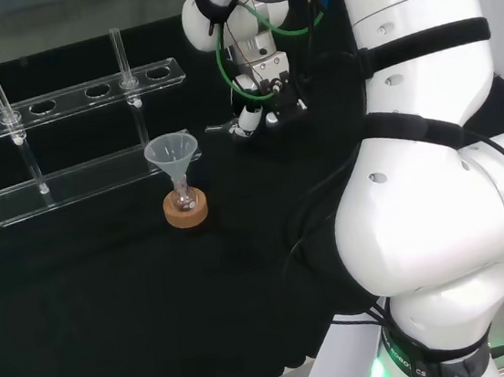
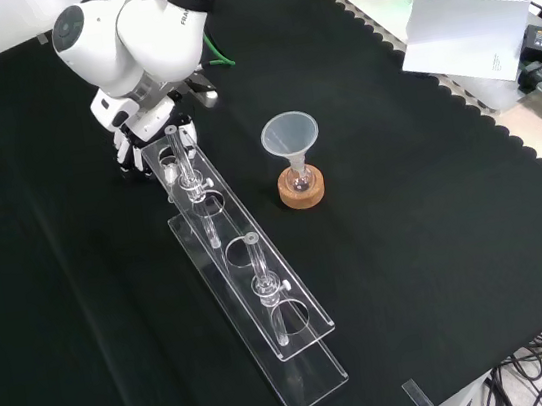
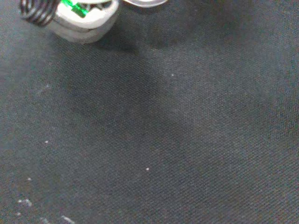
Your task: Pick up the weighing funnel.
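The hand (image 1: 246,125), beside the test tube rack (image 2: 309,364), is partly open. The weighing funnel (image 1: 215,129) looks light, slippery and easy to break: hold its stem.

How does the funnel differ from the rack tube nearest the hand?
The funnel is a wide cone, mouth up; the tube is slim and straight. The funnel's stem sits in a small flask on a cork ring; the tube stands in the clear rack. In the front view the tube is close to the hand; the funnel stands apart, to the right. Both are clear and upright.
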Tool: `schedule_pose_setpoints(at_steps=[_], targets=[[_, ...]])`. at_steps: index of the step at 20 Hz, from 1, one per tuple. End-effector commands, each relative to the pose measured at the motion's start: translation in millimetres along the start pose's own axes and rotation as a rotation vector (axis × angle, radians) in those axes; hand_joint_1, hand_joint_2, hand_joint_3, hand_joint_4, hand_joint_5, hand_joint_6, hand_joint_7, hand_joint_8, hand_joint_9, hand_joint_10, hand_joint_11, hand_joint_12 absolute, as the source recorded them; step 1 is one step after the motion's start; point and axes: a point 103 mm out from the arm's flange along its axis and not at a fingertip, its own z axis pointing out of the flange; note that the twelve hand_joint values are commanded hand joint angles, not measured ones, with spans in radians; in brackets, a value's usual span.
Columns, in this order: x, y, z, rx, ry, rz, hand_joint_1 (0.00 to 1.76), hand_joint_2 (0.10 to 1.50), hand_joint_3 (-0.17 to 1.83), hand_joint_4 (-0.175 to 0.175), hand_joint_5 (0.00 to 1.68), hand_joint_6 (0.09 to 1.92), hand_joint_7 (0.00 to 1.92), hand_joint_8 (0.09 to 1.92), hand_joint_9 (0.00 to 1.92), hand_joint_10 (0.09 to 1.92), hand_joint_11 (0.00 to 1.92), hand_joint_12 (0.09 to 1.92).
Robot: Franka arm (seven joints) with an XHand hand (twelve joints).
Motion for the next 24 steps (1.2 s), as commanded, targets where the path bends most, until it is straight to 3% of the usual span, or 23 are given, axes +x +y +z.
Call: schedule_pose_setpoints(at_steps=[1,4,8,14,24], targets=[[-3,-2,-2,-0.01,-0.02,0.016,1.1,0.94,0.1,0.175,1.28,0.52,0.47,0.68,0.84,0.47,0.7,1.13],[-4,-3,-6,-0.016,-0.024,0.017,1.12,0.86,0.21,0.175,1.35,0.4,0.49,0.67,0.88,0.41,0.74,1.09],[-8,-9,-21,-0.045,-0.016,0.023,1.13,0.75,0.42,0.175,1.36,0.42,0.51,0.67,0.93,0.37,0.78,1.07],[-19,-23,-47,-0.083,0.013,0.035,1.13,0.72,0.48,0.175,1.37,0.43,0.52,0.68,0.95,0.36,0.8,1.06],[-42,-46,-54,-0.142,0.203,0.085,1.14,0.69,0.52,0.175,1.38,0.42,0.54,0.68,0.97,0.35,0.82,1.04]])
